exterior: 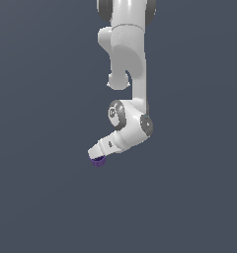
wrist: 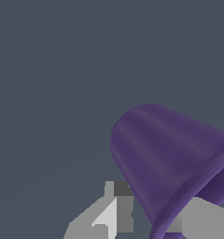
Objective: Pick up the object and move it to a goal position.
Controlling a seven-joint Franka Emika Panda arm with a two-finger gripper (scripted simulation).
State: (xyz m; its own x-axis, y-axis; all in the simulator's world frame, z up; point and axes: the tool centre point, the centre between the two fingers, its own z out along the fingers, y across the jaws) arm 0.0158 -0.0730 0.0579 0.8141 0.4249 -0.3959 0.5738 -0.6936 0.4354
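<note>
Closest to the wrist camera is the small dark-purple, smooth-walled cup-like cylinder (wrist: 165, 158), filling much of that view and lying tilted, its closed narrower end pointing away from the camera and its flared rim turned back toward it. Grey-and-white fingers (wrist: 205, 217) of the white gripper (wrist: 146, 219) show on either side of the cup's rim, one pressed against the rim and the other just beside it, so the jaws appear drawn in on the cup, open far narrower than the cup itself.

In the exterior view the cup (exterior: 98, 161) is a small purple patch poking out under the tip of the gripper (exterior: 97, 154), held clear of the flat grey-blue ground (exterior: 41, 207) beneath it. Above the cup, the glossy white jointed robot arm (exterior: 128, 64) slants up toward the exterior view's right, bends at a grey-capped joint, then rises straight out of frame.
</note>
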